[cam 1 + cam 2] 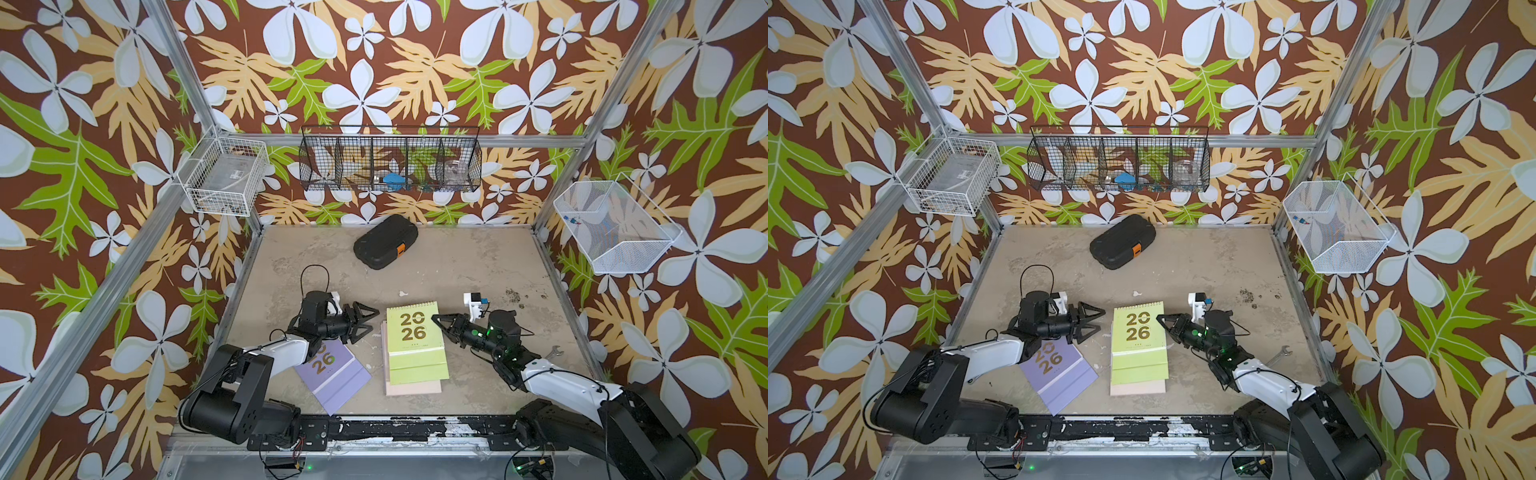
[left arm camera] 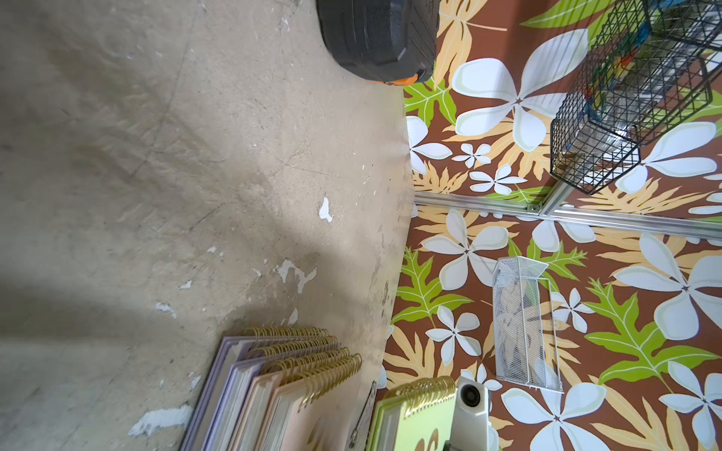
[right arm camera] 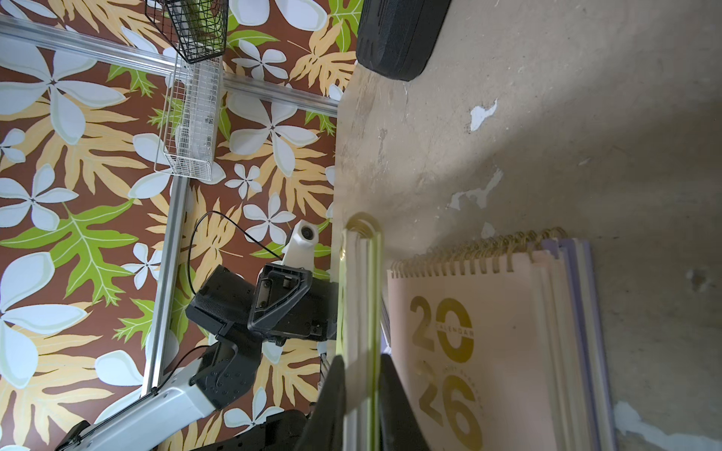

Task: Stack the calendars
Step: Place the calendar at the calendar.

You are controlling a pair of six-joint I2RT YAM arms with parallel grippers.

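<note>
Lower left of centre in both top views, a lilac calendar (image 1: 336,376) lies askew on the surface (image 1: 457,270), one corner hidden under the left arm. The left claw (image 1: 368,321) hangs beside it, spread wide and empty. At centre the lime green calendar (image 1: 415,340) covers a stack (image 1: 411,390) of pink and lilac ones, its right edge pinched in the right claw (image 1: 437,321). A black case (image 1: 385,242) lies well behind and a wrench (image 1: 555,353) at far right.

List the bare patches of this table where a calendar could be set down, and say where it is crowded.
Bare: the back corners on either side of the black case, and the strip between the case and the stack. Crowded: the front, with the lilac calendar, the lime calendar, the left arm, the right arm and a wrench.
</note>
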